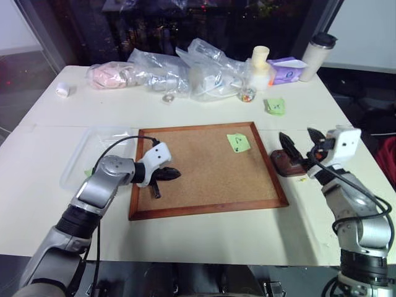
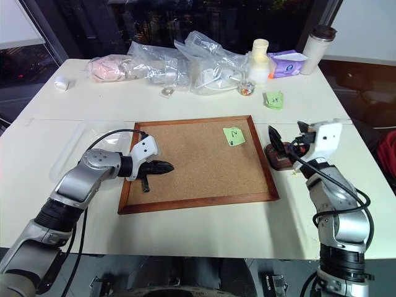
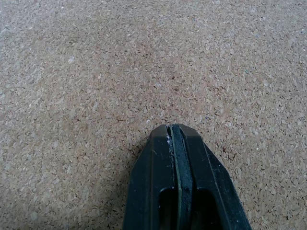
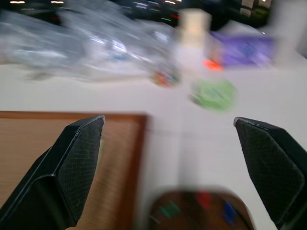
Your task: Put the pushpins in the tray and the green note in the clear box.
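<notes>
Looks like you're roughly partway through. Your right hand hangs just above the tray with its fingers spread wide and nothing between them, and the right wrist view shows a few small coloured bits lying in the tray, which I'd guess are pushpins, though they're too blurry to swear by. Whether any pin is still stuck in the cork board I can't tell.

The green note is the part that's clearly left: it's still sitting on the cork board near the far right corner, well apart from the clear box, which lies on the tabletop just off the board's left edge. Your left hand is clenched shut with nothing in it, tips low over the bare cork on the left side.

Surface is a pale tabletop. Along the far edge there's clutter: clear plastic bags, a purple box, a travel mug and a deeper-green sticky pad. Behind that it's dark glass.
</notes>
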